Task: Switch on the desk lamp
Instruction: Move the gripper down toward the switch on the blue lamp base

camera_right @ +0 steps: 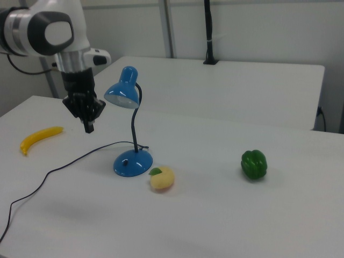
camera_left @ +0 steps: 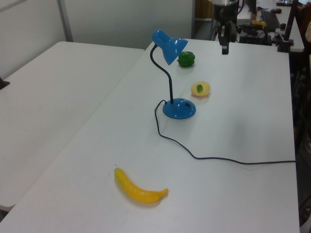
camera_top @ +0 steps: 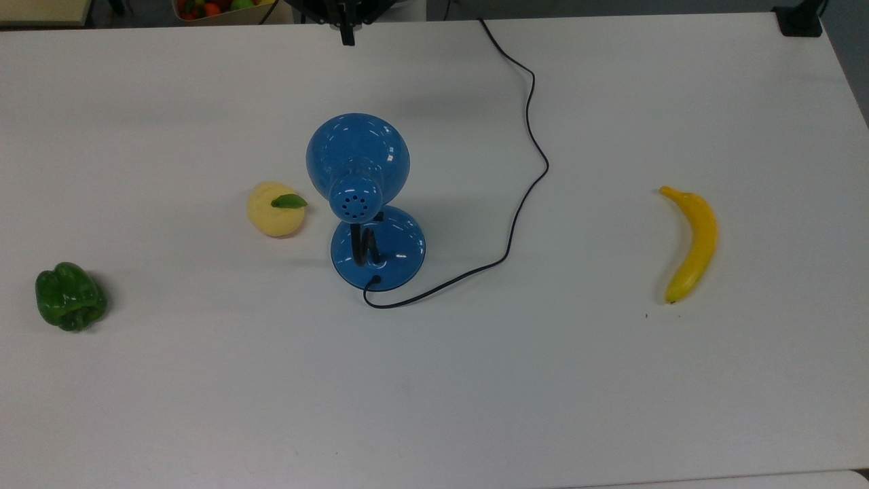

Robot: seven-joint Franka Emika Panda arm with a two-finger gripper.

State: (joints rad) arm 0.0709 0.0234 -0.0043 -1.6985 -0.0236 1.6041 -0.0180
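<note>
The desk lamp [camera_top: 358,163] stands near the middle of the white table [camera_top: 475,380], glossy blue, its dome shade bent over the round base [camera_top: 400,251] on a black gooseneck. The lamp [camera_left: 169,45] looks unlit. Its thin black cord [camera_top: 531,136] snakes off to the far edge. My gripper [camera_top: 347,35] hangs at the top view's upper edge, well apart from the lamp, its fingers pressed together with nothing between them. In the right view the gripper [camera_right: 88,127] points down, left of the shade [camera_right: 123,92] and above the cord.
A yellow fruit with a green leaf [camera_top: 275,209] lies just left of the lamp base in the top view. A green pepper [camera_top: 70,296] sits far left and a banana [camera_top: 692,243] far right. A bin of fruit [camera_top: 217,8] stands behind the table.
</note>
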